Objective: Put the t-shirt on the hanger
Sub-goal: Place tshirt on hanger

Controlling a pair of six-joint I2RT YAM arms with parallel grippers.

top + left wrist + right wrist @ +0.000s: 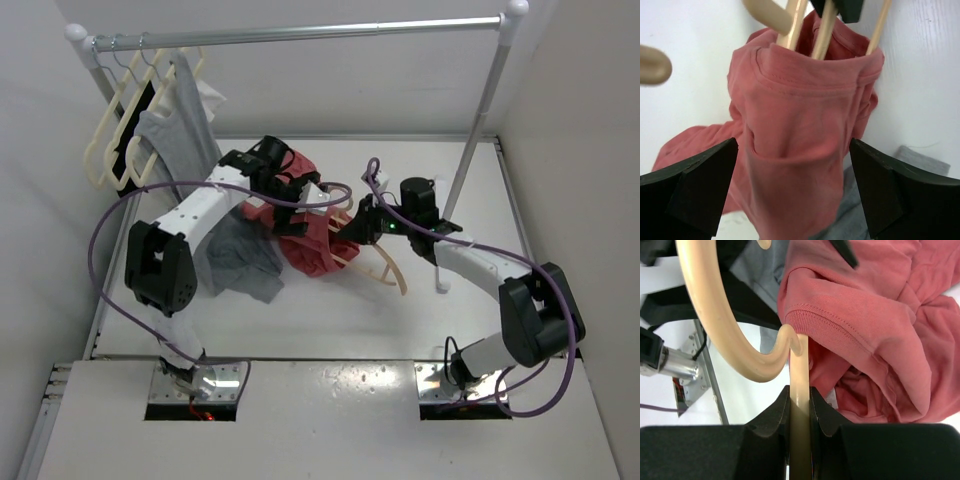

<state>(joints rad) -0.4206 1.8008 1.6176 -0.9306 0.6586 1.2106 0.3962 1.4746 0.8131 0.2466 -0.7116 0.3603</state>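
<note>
The coral-red t-shirt [305, 240] lies bunched on the table, one opening pulled over part of the tan hanger [385, 268]. My right gripper [355, 228] is shut on a straight bar of the hanger [800, 370], next to its curved hook [715, 305]; the shirt's ribbed hem [840, 335] sits just past the jaws. My left gripper [300, 195] is open. In the left wrist view its wide-apart fingers [705, 185] flank the shirt [800, 130], which hangs from the hanger's bars [795, 20]; neither finger visibly touches the cloth.
A grey garment [245, 260] lies on the table left of the shirt. Another grey garment [185, 120] and cream hangers [115, 135] hang at the left of the rack rail [320, 33]. The rack's right post [470, 150] stands close behind my right arm.
</note>
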